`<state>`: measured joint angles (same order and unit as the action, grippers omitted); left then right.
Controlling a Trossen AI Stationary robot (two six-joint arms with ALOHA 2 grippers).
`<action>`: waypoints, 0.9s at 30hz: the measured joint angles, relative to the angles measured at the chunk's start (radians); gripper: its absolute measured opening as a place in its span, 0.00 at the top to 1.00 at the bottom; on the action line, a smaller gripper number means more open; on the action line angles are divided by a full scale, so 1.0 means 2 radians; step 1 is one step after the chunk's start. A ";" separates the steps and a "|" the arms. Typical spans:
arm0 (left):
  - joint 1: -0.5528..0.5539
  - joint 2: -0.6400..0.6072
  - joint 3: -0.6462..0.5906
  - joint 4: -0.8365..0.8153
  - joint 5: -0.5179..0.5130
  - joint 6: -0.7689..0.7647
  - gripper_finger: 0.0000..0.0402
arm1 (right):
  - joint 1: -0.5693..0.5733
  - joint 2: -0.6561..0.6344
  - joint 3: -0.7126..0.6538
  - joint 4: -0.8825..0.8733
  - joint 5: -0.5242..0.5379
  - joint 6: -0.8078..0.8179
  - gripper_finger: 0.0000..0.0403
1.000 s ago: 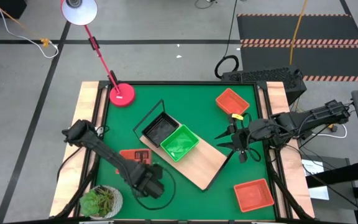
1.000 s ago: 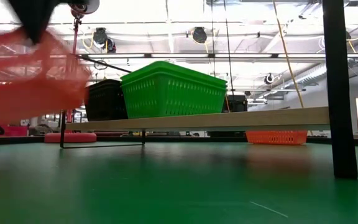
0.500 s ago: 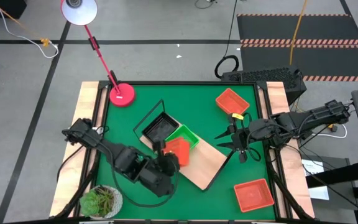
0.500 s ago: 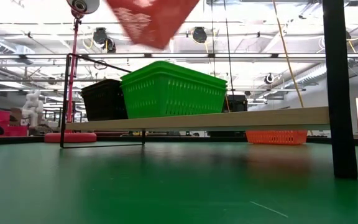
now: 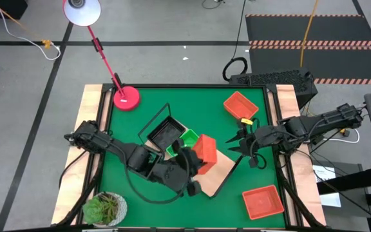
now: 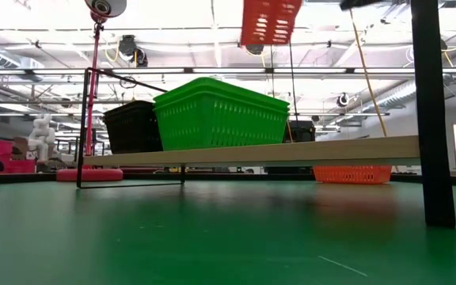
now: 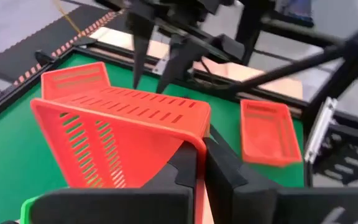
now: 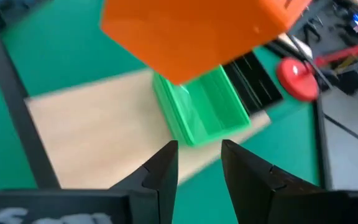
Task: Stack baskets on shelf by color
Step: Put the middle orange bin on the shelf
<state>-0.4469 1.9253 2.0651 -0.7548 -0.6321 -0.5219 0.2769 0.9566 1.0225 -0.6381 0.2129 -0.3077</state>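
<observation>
My left gripper [image 5: 197, 162] is shut on a red-orange basket [image 5: 205, 149] held above the light-wood shelf [image 5: 223, 165]; in the low view that basket [image 6: 269, 21] hangs high over the board [image 6: 331, 149]. A black basket [image 5: 165, 133] and a green basket [image 5: 184, 137] stand side by side on the shelf. Two more red-orange baskets rest flat on the mat, one far right [image 5: 239, 105] and one near right [image 5: 263, 201]. My right gripper [image 5: 234, 144] waits open just off the shelf's right end, touching nothing. My left gripper [image 7: 201, 163] pinches the red-orange basket's side wall at a corner of the rim [image 7: 196, 144], one finger on the wall's inner side and the other outside. The basket is lifted clear of everything and tilted on edge, its open side turned sideways.
A red lamp base [image 5: 127, 98] with its slanting pole stands at the mat's far left corner. A potted plant [image 5: 105, 207] sits at the near left corner. The shelf's black wire end frame [image 5: 154, 117] rises at its far left end. Bare green mat [image 5: 237, 187] lies between shelf and near-right basket.
My left gripper has carried the red-orange basket up from the near left part of the table and rightward, over the green basket to above the shelf's right half. The basket has tipped from roughly flat onto its edge on the way.
</observation>
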 joint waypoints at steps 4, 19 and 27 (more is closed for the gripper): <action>0.018 0.000 0.000 0.001 -0.002 -0.026 0.98 | 0.000 -0.017 0.000 -0.028 0.028 0.000 0.71; 0.051 0.053 0.000 0.006 0.048 -0.079 0.97 | 0.000 -0.084 0.000 -0.036 0.026 0.034 0.71; 0.057 0.096 0.000 0.011 0.089 -0.106 0.93 | 0.000 -0.085 0.000 -0.037 0.025 0.036 0.71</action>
<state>-0.3335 2.1165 2.0647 -0.7331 -0.4535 -0.7339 0.2768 0.7864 1.0222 -0.7122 0.2630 -0.2356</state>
